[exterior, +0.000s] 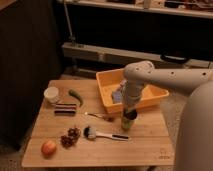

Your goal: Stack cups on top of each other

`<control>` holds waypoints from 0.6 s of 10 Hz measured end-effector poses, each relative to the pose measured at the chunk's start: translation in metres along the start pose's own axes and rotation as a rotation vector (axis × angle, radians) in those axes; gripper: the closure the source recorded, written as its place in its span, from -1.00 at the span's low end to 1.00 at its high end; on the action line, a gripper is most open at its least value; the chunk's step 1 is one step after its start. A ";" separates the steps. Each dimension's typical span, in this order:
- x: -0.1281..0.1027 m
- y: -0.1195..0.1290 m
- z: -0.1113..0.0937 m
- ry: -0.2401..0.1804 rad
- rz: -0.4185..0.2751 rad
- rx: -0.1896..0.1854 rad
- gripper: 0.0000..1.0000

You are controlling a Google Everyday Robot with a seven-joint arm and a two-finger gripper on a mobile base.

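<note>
A pale lime green cup [127, 125] stands upright on the wooden table [145, 150], just in front of the yellow bin. A dark cup [128, 116] shows at its mouth and seems to sit inside it. My gripper [128, 113] comes straight down from the white arm onto the dark cup's top and is shut on it. The arm hides only the back of the dark cup's rim.
The yellow bin [150, 97] sits at the back right with a bluish item [116, 95] inside. A white bowl [51, 94], green pepper [76, 96], dark bar [65, 109], utensil [100, 116], brush [102, 134], grapes [70, 137] and apple [48, 148] lie to the left.
</note>
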 end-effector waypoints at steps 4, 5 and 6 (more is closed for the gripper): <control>0.003 -0.001 0.010 -0.024 0.003 -0.014 1.00; 0.004 -0.001 0.012 -0.035 0.008 -0.018 1.00; 0.005 -0.001 0.013 -0.043 0.012 -0.020 1.00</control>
